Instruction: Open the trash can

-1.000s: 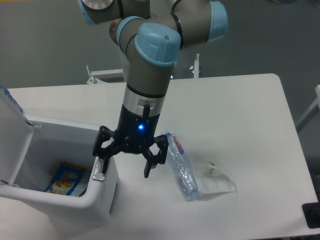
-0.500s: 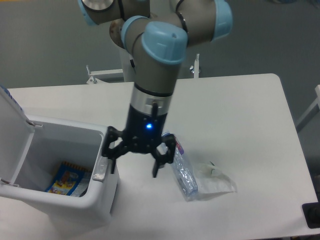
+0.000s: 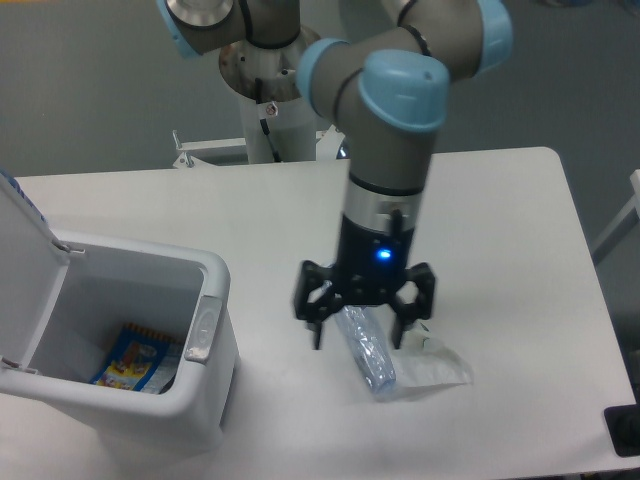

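Observation:
The white trash can [image 3: 215,375] sits at the table's front left with its lid [image 3: 22,250] swung up and back on the left side. A grey latch [image 3: 201,329] shows on its right rim. Inside, a colourful packet [image 3: 133,358] lies on the bottom. My gripper [image 3: 359,338] hangs open to the right of the can, well apart from it, fingers pointing down on either side of a clear plastic bottle [image 3: 366,348] lying on the table.
A crumpled clear plastic wrapper [image 3: 432,362] with a small white piece lies right of the bottle. The table's right edge runs near x 600, and a dark object [image 3: 625,430] sits at the bottom right corner.
The gripper has moved right, away from the can's latch rim, and now stands over the bottle. The can's lid stays up.

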`<state>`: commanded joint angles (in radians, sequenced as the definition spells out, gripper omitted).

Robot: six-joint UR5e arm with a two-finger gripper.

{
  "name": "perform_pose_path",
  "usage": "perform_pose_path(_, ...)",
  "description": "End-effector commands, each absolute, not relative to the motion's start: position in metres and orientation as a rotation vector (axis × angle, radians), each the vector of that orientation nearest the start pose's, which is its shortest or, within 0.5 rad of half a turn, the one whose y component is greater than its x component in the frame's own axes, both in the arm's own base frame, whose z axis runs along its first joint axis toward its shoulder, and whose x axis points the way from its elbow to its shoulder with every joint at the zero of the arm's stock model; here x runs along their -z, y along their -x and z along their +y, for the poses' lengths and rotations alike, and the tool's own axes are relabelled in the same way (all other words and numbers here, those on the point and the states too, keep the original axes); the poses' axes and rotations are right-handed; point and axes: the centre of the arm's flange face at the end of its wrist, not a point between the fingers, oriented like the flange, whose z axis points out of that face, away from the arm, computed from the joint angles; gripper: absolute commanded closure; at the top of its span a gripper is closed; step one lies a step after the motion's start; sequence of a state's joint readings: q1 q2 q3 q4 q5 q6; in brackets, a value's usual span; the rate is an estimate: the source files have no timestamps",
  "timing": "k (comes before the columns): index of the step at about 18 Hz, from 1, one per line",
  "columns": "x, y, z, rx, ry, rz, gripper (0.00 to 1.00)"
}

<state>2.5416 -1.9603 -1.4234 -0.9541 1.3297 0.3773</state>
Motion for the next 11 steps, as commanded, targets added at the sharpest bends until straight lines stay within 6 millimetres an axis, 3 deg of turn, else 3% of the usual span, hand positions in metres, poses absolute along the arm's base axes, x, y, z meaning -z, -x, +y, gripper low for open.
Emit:
perform_pose_path(3, -0.393, 0.496, 0.472, -0.144, 2.666, -0.704, 0.00)
perform_pose_path(7, -0.385, 0.531, 0.439, -0.215, 2.724, -0.623, 0.00)
perform_pose_path(9, -0.382, 0.536, 0.431, -0.235, 2.764, -0.563, 0.00)
perform_pose_path(11, -0.369, 0.533, 0.430, -0.250, 2.831, -0.394, 0.00)
